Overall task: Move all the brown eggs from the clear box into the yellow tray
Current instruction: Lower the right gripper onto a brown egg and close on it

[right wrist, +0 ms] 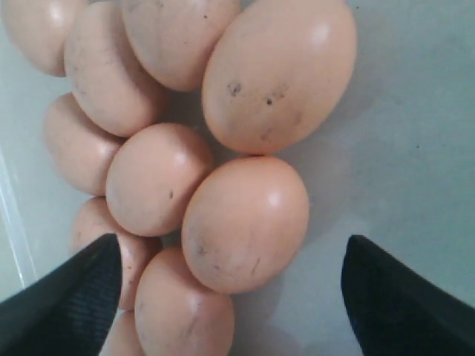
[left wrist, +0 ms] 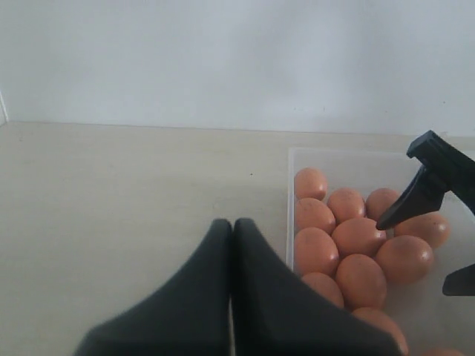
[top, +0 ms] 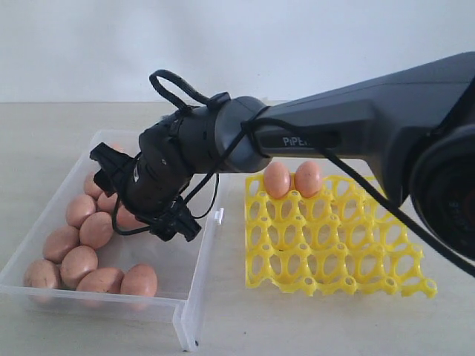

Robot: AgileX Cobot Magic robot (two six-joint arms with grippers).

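Nearest the lens: dark grey casing of the right arm [top: 386,126], reaching across the middle and down into the shallow clear box [top: 199,274] of transparent plastic on the pale counter [top: 297,326]. Right gripper [top: 145,194] has its jaws spread wide and holds nothing; it hangs low over the smooth, oval brown eggs [top: 96,228]. Roughly ten eggs lie clustered, touching, in the box half away from the tray. Two more sit side by side in far-row cups of the bright yellow tray [top: 334,252], an openwork plastic lattice just beside the box. The right wrist view frames one faintly speckled egg [right wrist: 245,222] between the fingers [right wrist: 67,297]: bare box floor on one side, neighbours pressed against it on the other. Left gripper [left wrist: 231,297] has its jaws pressed together, empty, over bare counter beside the box. Handling judgement: light, rigid, brittle shell; glossy, so likely to slip or roll. Best hold looks to be across the short axis at the widest girth, closing gently. The inner finger needs a gap between the eggs, or it may nudge them.
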